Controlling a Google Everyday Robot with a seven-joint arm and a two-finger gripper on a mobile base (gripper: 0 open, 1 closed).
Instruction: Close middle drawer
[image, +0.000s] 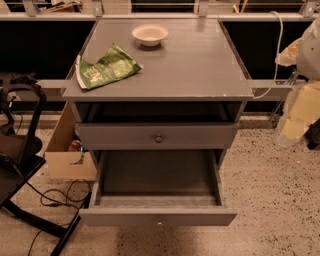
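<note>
The grey cabinet (165, 75) has its middle drawer (158, 216) pulled far out towards me. Its empty grey box (157, 175) shows, and the flat front carries a small round knob (159, 223). Above it, a narrower drawer front (125, 136) with a like knob (159, 138) sits slightly out under the top. No drawer shows below the open one. My gripper (289, 131) hangs on the pale arm (305, 95) at the right edge. It is well right of the cabinet, higher than the upper drawer front, and touches nothing.
A white bowl (150, 34) and a green chip bag (107, 67) lie on the cabinet top. A cardboard box (65, 157) stands left of the cabinet. A black chair frame (20, 150) and cables (55, 197) are further left. A white cable (274, 55) hangs at the right.
</note>
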